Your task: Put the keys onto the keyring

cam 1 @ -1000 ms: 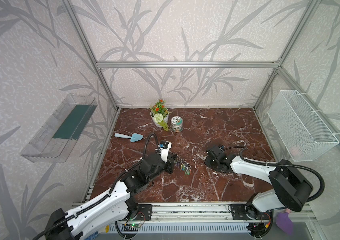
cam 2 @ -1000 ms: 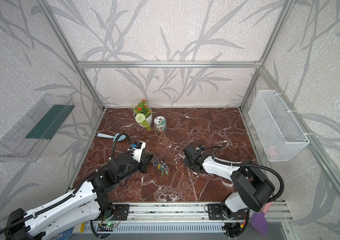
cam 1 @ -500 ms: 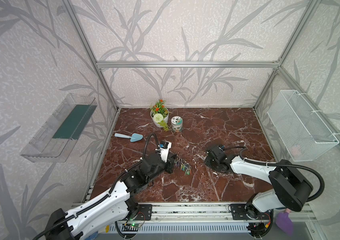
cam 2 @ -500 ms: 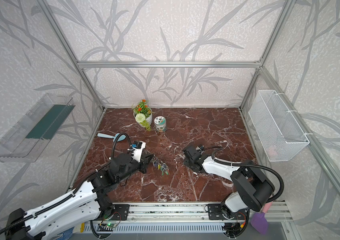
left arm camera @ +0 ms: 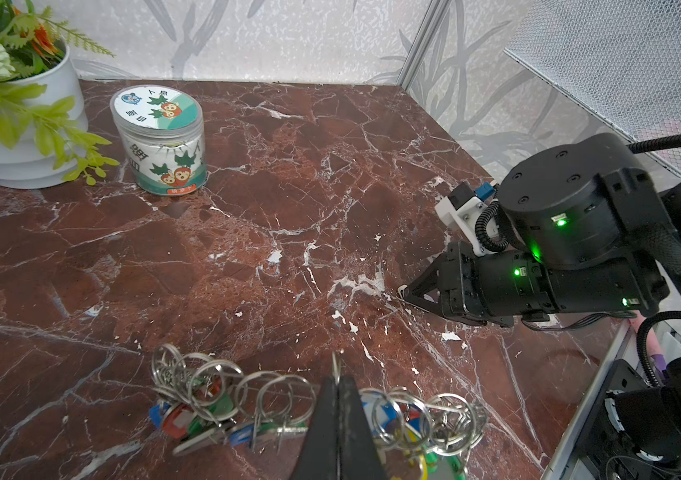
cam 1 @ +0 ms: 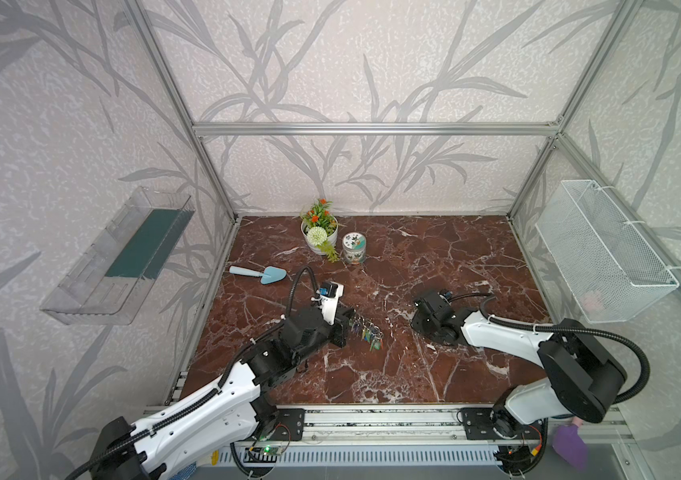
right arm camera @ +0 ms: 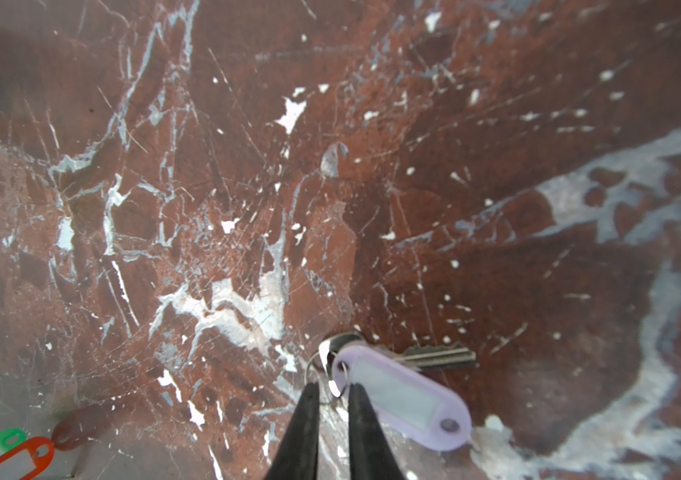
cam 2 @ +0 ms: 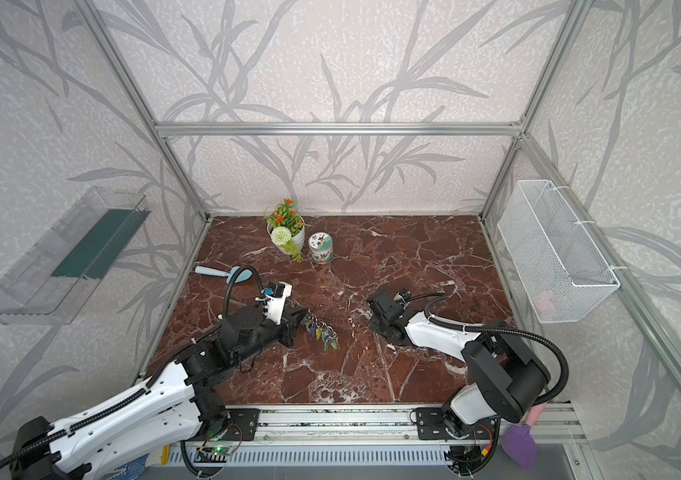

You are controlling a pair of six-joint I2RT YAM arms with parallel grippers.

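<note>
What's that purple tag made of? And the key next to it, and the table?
The tag looks like smooth lilac plastic, a bit glossy, with a paler label window in the middle. The key looks like metal: grey, with bright glints on it. The table looks like polished red-brown marble with white veins, though it could be only a printed marble pattern.

Lilac-tagged keys (right arm camera: 397, 388) lie flat; tag-fringed keyring (cam 1: 367, 332) held edge-up.

Bright, even, diffuse light in both top views; soft faint shadows on marble floor (cam 1: 413, 257). Wide-angle bowing at edges. Left wrist view sharp. Right wrist view hazy, corners blurred; glint on keys (right arm camera: 392, 386).
</note>
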